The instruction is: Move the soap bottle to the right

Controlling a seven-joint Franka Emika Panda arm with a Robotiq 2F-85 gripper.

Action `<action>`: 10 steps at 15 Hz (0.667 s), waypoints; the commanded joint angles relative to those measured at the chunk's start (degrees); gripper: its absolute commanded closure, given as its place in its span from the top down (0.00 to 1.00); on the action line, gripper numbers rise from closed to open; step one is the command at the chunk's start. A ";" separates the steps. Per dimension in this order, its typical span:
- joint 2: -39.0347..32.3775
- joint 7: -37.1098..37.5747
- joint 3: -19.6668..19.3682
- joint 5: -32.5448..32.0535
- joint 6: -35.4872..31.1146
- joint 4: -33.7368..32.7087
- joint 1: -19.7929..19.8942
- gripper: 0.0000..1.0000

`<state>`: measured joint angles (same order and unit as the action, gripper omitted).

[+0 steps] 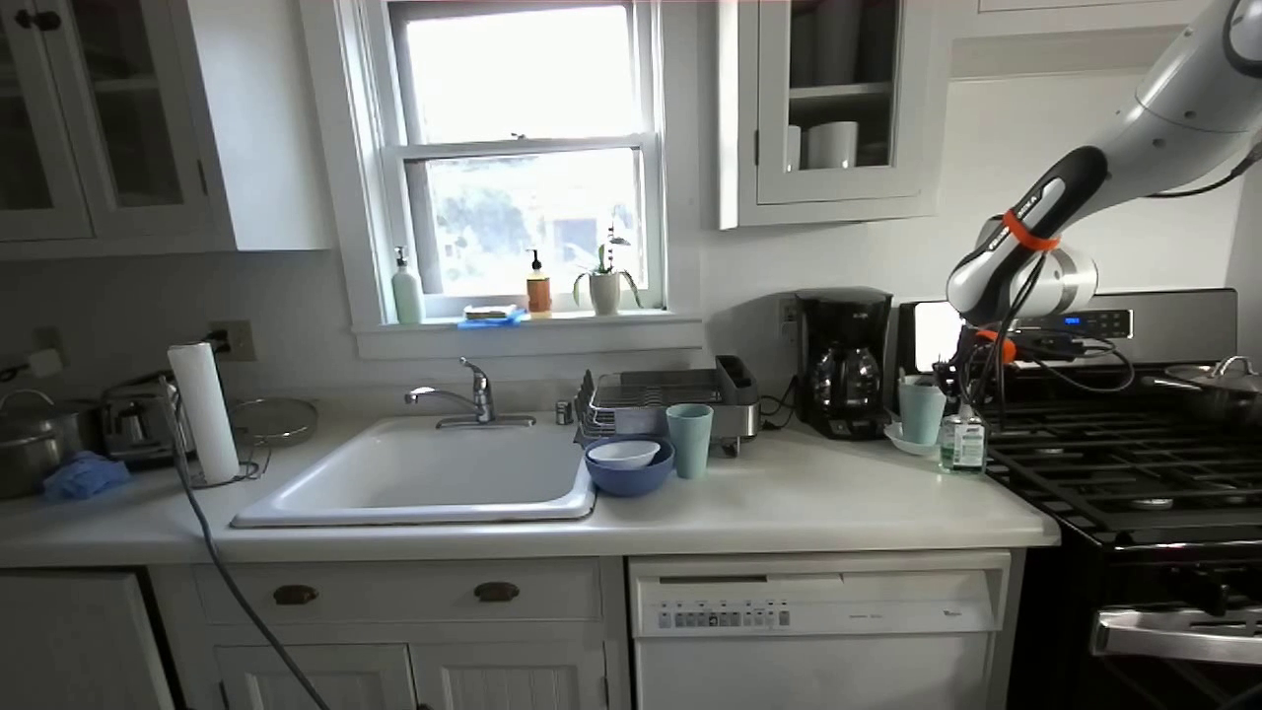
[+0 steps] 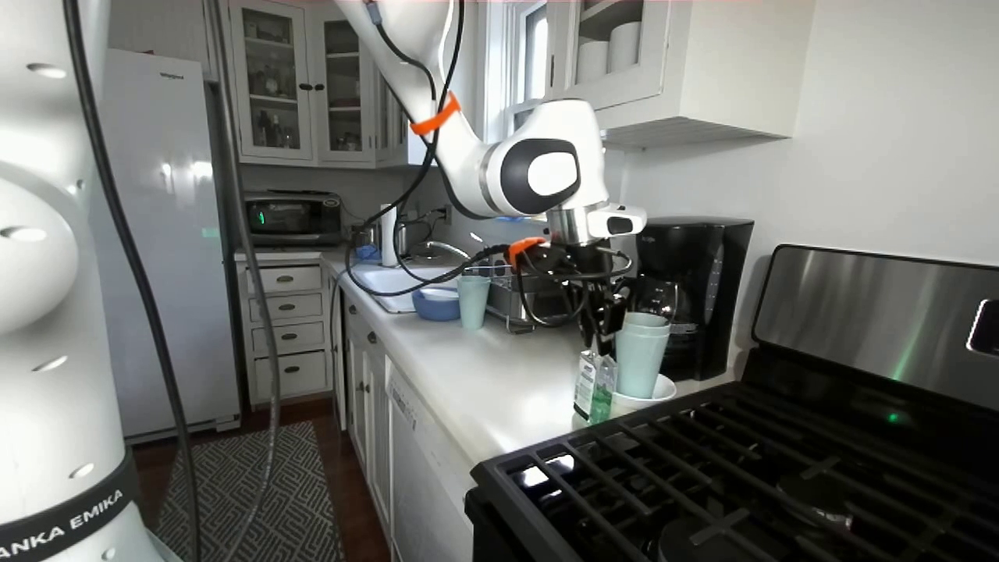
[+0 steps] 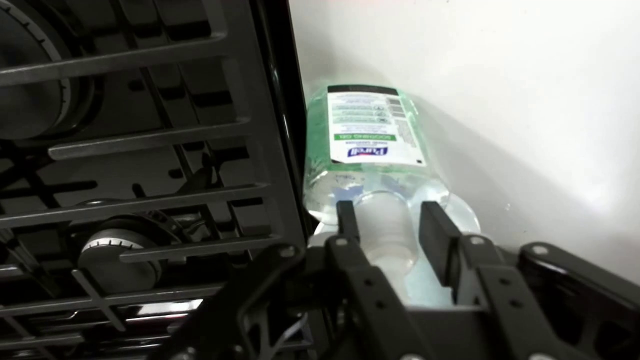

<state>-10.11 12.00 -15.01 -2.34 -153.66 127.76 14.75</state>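
Observation:
The soap bottle is clear with green gel and a white label. It stands upright on the counter beside the stove edge, in both exterior views (image 1: pixel 962 443) (image 2: pixel 584 382) and in the wrist view (image 3: pixel 370 125). My gripper (image 2: pixel 599 337) points down over the bottle's top; it also shows in the wrist view (image 3: pixel 388 215). The fingers are open, one on each side of the bottle's pale cap. The left finger in the wrist view is very close to the cap; whether it touches I cannot tell. A gap shows between the cap and the right finger.
Stacked teal cups (image 2: pixel 641 355) on a white dish (image 2: pixel 663 388) stand right behind the bottle. The black stove (image 1: pixel 1134 473) borders the counter. A coffee maker (image 1: pixel 844 365), a dish rack (image 1: pixel 651 390), another teal cup (image 1: pixel 690 441) and a blue bowl (image 1: pixel 631 480) stand along the counter.

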 commanded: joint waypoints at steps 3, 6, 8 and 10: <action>0.96 -0.95 0.17 1.26 2.39 0.12 -0.75 0.84; 3.59 3.07 -0.29 -1.38 7.72 1.25 -2.59 1.00; 6.38 5.73 0.06 -2.56 13.99 2.08 -3.81 1.00; 8.83 12.36 0.19 -5.67 19.09 2.45 -5.09 1.00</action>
<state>-6.60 16.44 -14.90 -3.71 -141.12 128.01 11.34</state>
